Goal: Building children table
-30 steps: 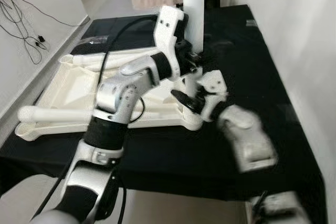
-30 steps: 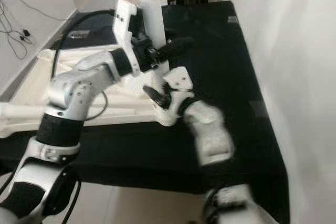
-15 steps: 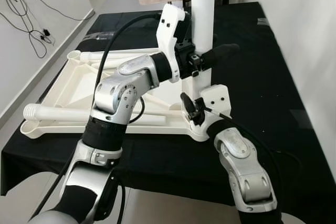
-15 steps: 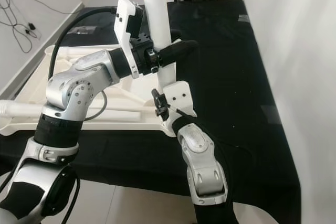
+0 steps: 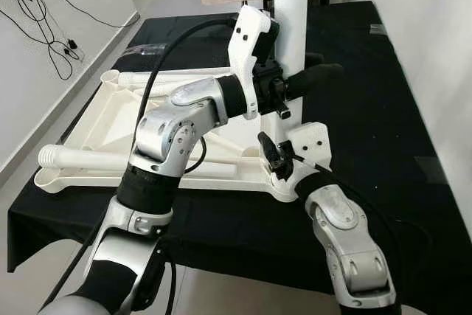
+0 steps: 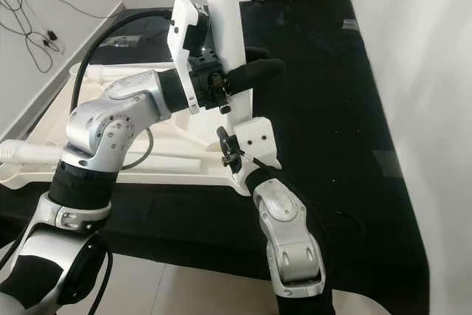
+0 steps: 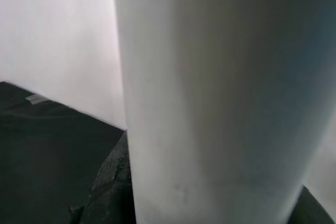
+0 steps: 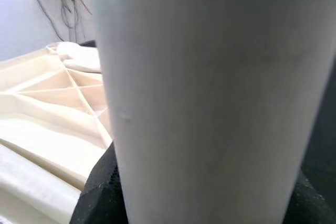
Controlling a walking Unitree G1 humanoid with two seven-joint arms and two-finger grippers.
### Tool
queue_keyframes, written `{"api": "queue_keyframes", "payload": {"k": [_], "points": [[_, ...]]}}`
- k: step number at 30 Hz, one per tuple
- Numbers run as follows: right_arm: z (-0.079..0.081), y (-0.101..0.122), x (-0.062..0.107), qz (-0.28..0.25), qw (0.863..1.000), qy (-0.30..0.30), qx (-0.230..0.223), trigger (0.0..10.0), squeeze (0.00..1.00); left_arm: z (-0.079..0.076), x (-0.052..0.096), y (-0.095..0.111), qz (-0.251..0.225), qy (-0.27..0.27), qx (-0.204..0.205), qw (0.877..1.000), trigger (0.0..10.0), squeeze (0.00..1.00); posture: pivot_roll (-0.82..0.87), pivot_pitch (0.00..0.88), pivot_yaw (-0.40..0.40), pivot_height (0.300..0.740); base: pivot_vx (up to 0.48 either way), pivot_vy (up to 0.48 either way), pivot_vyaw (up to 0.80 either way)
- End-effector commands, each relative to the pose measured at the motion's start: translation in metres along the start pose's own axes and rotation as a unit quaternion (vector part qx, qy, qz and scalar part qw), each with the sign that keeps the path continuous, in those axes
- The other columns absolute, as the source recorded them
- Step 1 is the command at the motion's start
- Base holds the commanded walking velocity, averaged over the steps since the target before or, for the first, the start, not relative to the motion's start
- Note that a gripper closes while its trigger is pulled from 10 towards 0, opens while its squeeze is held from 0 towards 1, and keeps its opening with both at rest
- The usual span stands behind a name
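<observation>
Black-draped tabletop (image 5: pixel 383 108). Inverted white table panel (image 5: pixel 103 119), ribbed underside up, lying on it. Upright white leg (image 5: pixel 291 5), standing at the panel's near right corner. Loose white leg (image 5: pixel 110 160), lying across the panel. Left tool (image 5: pixel 299 82): fingers clamped around the upright leg. Right tool (image 5: pixel 274 158): closed around the same leg's base, below the left.

Colours at the bench: white parts showing against black cloth.
White table leg (image 5: pixel 290 5) is standing plain and unpatterned between the black fingers (image 5: pixel 316 77) of the left gripper (image 5: pixel 299 79); the cream-white tabletop (image 5: pixel 110 119), ribbed on its upturned face, is lying beyond the black fingers (image 8: pixel 100 192) of the right gripper (image 5: pixel 271 158). Black cloth (image 5: pixel 369 108) is covering the bench; both arms are showing silver with white housings; wall (image 5: pixel 44 57) is showing white with black cables (image 5: pixel 44 12).
</observation>
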State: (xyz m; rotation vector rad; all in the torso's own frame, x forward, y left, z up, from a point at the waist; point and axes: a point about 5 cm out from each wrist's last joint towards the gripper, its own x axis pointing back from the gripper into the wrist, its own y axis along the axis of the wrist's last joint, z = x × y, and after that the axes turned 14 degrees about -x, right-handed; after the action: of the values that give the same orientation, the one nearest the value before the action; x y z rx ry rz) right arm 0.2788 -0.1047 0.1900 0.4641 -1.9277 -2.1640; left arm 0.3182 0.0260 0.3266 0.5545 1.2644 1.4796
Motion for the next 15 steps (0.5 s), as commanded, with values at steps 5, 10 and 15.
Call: {"api": "queue_keyframes", "payload": {"k": [5,10,15], "points": [[0.018,-0.003,-0.006,0.048,0.972,0.230,-0.030,10.0,1.00,-0.005,-0.003,-0.002,0.003,-0.036,0.002,0.999,0.0,0.00,-0.03,0.134,0.142,0.740,0.000,0.000,0.00],[-0.002,0.004,-0.021,0.075,0.948,0.307,0.022,10.0,0.00,-0.012,-0.006,-0.002,0.000,-0.064,0.000,0.998,0.0,0.00,-0.02,0.136,0.143,0.740,0.000,0.000,0.00],[-0.012,0.014,-0.037,0.087,0.934,0.345,0.029,10.0,0.00,-0.019,-0.009,-0.002,-0.001,-0.096,-0.006,0.995,0.0,0.00,-0.01,0.141,0.147,0.740,0.000,0.000,0.00]]}}
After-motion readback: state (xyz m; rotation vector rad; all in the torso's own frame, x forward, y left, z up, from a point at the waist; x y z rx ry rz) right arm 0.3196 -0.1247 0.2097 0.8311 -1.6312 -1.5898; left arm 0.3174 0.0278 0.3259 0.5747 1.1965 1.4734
